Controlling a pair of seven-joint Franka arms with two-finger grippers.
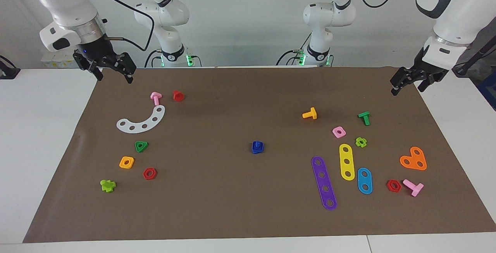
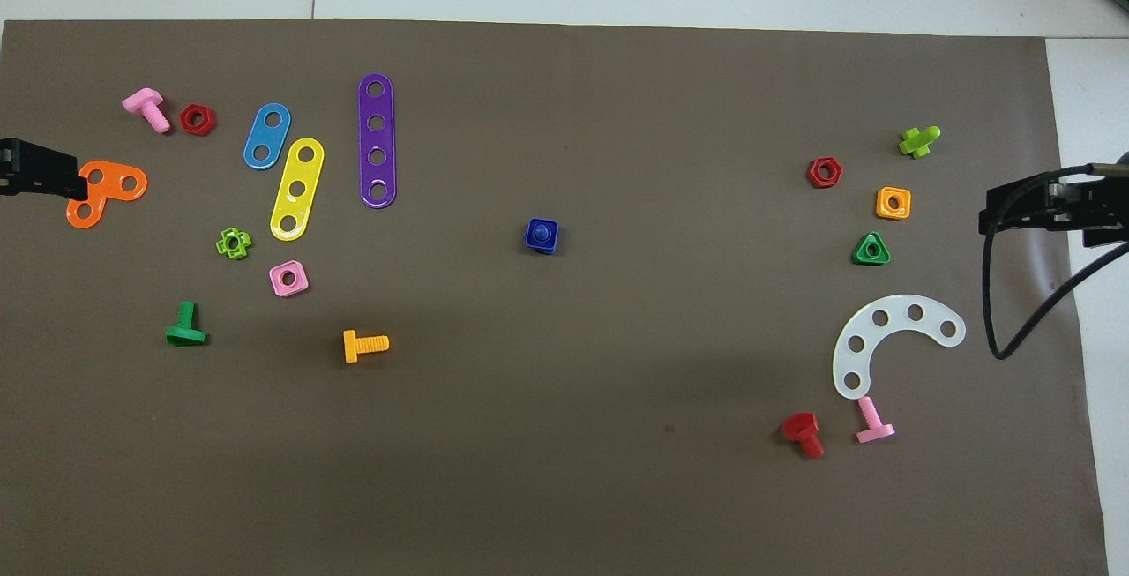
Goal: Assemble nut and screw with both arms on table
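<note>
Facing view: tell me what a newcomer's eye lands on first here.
A lone dark blue nut-and-screw piece sits mid-mat, apart from everything else. Bright toy parts cluster at each end of the brown mat: a white curved strip toward the right arm's end, a purple strip and orange heart plate toward the left arm's. The left hand and right hand hang open over the mat's corners nearest the robots.

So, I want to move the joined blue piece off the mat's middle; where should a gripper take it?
Probably from straight above, fingers closing on two opposite flat sides of the nut. It lies flat on the table with the screw standing in its hole, and nothing crowds it.
</note>
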